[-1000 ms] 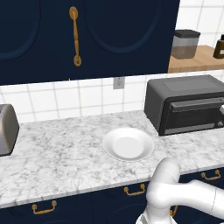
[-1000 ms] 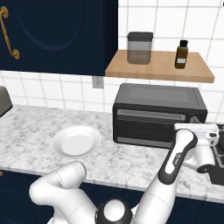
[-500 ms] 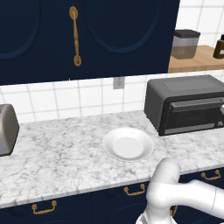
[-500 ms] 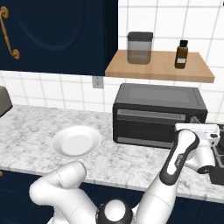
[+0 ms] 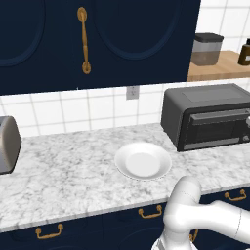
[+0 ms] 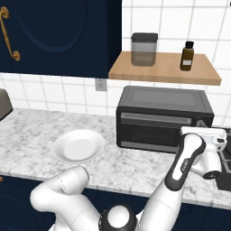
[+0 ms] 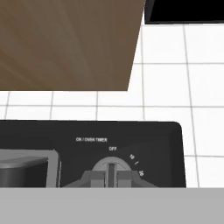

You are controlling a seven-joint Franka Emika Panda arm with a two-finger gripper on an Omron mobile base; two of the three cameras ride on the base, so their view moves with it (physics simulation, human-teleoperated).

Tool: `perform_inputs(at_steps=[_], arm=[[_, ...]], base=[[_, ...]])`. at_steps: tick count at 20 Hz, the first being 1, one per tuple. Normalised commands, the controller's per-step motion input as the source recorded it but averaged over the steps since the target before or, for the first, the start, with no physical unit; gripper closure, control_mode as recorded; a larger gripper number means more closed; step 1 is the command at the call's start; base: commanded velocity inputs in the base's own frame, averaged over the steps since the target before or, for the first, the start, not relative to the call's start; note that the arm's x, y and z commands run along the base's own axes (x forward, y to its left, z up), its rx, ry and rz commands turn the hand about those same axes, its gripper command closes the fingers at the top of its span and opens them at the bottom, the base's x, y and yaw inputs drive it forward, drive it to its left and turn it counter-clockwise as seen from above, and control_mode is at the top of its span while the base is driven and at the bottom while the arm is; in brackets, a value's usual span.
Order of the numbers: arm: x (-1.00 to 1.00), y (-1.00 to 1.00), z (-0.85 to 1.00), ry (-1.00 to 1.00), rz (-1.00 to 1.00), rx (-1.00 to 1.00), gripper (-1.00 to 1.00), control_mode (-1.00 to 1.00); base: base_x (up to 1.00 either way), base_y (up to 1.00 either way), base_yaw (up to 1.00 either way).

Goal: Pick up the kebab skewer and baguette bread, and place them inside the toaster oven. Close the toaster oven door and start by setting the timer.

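Note:
The dark grey toaster oven stands at the back right of the counter. Its glass door is closed. My gripper is up against the controls at the oven's right edge. In the hand view my gripper is shut on the ridge of the timer knob. The knob sits under the "ON / OVEN TIMER" label with its marker at OFF. The kebab skewer and the baguette bread are hidden.
An empty white plate lies mid-counter. A silver pop-up toaster stands at the far left. Above the oven, a wooden shelf carries a canister and a brown bottle. Dark blue cabinets hang above.

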Motion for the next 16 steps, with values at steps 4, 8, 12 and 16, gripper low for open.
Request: perform_inputs(at_steps=[4,8,12,16], arm=[[0.00,0.00,0.00,0.00,0.00,0.03,1.00,-1.00],[0.00,0.00,0.00,0.00,0.00,0.04,1.00,-1.00],[0.04,0.00,0.00,0.00,0.00,0.02,1.00,-1.00],[0.08,0.00,0.00,0.00,0.00,0.00,1.00,-1.00]], base=[[0.00,0.00,0.00],[0.00,0.00,0.00],[0.00,0.00,0.00],[0.00,0.00,0.00]])
